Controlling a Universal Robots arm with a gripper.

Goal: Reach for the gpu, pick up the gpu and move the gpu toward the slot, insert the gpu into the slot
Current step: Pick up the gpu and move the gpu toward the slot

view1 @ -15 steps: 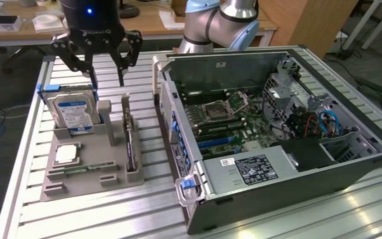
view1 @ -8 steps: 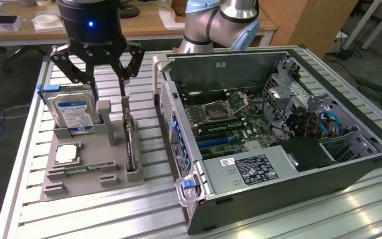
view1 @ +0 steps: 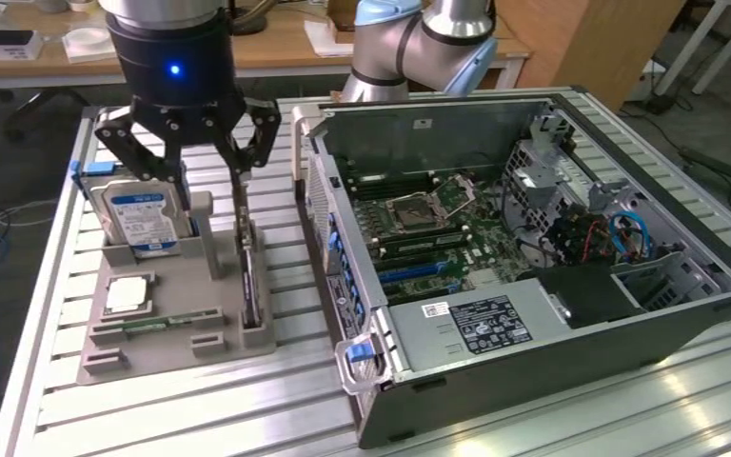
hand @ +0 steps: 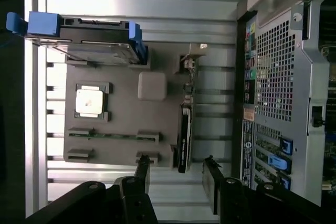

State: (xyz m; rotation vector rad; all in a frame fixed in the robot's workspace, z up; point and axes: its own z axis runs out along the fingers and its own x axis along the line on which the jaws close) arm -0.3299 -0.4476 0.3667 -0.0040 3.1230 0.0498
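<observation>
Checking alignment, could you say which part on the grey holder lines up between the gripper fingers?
The thin black circuit card, standing on edge; the blue-framed hard drive and silver chip sit aside.

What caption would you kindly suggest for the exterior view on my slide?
Open gripper hovers over the gpu, upright in a gray tray beside an open computer case.

Exterior camera sits high and off the arm, looking down at a slant across the slatted counter (view1: 49, 286): grey tray (view1: 182, 290) on the exterior view's left, open computer case (view1: 531, 371) on its right, the hand (view1: 222, 252) hanging over the tray. Wrist camera stares straight down past the hand's own fingers (hand: 142, 174) (much closer in). Both catch the tray, the counter slats and the case's rear panel (hand: 273, 77).
</observation>
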